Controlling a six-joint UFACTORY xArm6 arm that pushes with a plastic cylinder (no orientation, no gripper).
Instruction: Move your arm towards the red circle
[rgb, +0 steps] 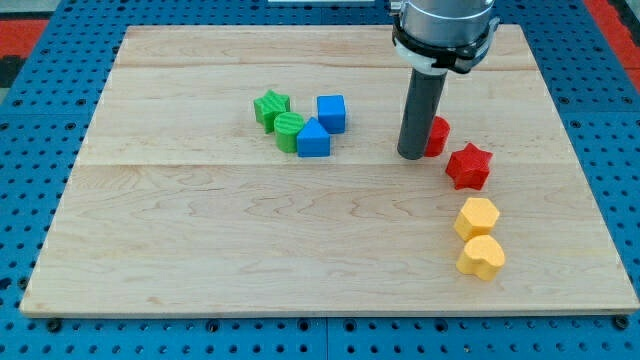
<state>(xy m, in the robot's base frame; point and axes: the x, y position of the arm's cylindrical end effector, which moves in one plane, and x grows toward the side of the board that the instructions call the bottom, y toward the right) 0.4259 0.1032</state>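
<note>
The red circle (436, 136) lies right of the board's middle, partly hidden behind my rod. My tip (411, 155) rests on the board at the circle's left edge, touching or nearly touching it. A red star (468, 166) lies just to the lower right of the circle.
A green star (270, 107), a green circle (289, 131), a blue cube (331, 113) and a blue triangular block (313, 139) cluster left of my tip. A yellow hexagon (477, 217) and a yellow heart (482, 257) lie at the lower right. The wooden board (200, 240) sits on a blue pegboard.
</note>
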